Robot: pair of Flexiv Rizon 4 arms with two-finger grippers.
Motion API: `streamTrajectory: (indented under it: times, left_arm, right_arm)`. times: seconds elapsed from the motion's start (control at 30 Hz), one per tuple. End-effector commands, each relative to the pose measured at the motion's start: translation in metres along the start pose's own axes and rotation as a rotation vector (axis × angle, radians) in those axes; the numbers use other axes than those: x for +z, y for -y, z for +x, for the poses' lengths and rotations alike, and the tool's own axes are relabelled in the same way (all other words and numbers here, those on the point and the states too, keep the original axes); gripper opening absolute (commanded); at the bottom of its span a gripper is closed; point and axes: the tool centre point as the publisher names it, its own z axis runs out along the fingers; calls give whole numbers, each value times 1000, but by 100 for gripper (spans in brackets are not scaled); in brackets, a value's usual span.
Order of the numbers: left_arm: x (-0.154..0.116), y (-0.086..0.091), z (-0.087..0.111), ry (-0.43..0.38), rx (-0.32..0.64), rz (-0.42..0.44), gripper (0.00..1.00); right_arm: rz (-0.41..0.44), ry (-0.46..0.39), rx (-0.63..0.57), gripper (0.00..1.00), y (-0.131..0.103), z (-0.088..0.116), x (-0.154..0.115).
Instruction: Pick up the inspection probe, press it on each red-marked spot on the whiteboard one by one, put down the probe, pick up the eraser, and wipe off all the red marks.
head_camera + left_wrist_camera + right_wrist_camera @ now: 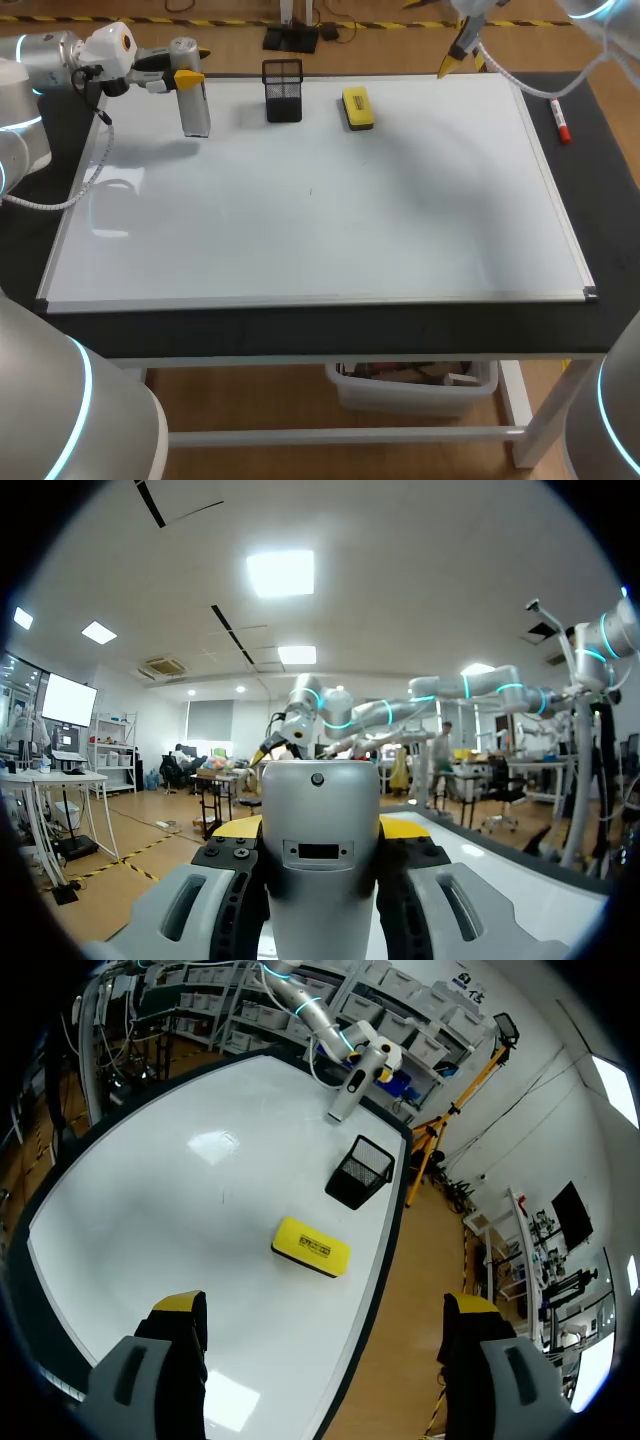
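Silver-grey probe [193, 100] clamped in left gripper [188, 76], held near-upright, long axis vertical, over far-left corner of whiteboard [330, 230]. No red marks made out on board. Yellow eraser [357, 108] seen flat at far edge, just right of black mesh holder [283, 91]. Right gripper [455, 62], fingers apart, placed further right; judged the nearer arm for eraser.
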Motion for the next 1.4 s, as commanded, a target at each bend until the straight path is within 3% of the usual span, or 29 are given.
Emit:
streamTrajectory:
  times: [0.03, 0.67, 0.83, 1.13, 1.4]
  left_arm:
    - [-3, -1, -6, -20, -1, 4, 0]
    - [-3, -7, -8, -17, -13, 6, 0]
    - [6, 0, -27, -44, -5, -14, 0]
    - [41, 30, -68, -129, 39, -29, 0]
    - [71, 47, -92, -200, 46, -4, 0]
  right_arm:
    - [7, -1, -2, 100, -2, 2, -3]
    - [7, -1, -2, 100, -2, 2, -3]
    - [7, -1, -2, 100, -2, 2, -3]
    - [7, -1, -2, 100, -2, 2, -3]
    - [7, -1, -2, 100, -2, 2, -3]
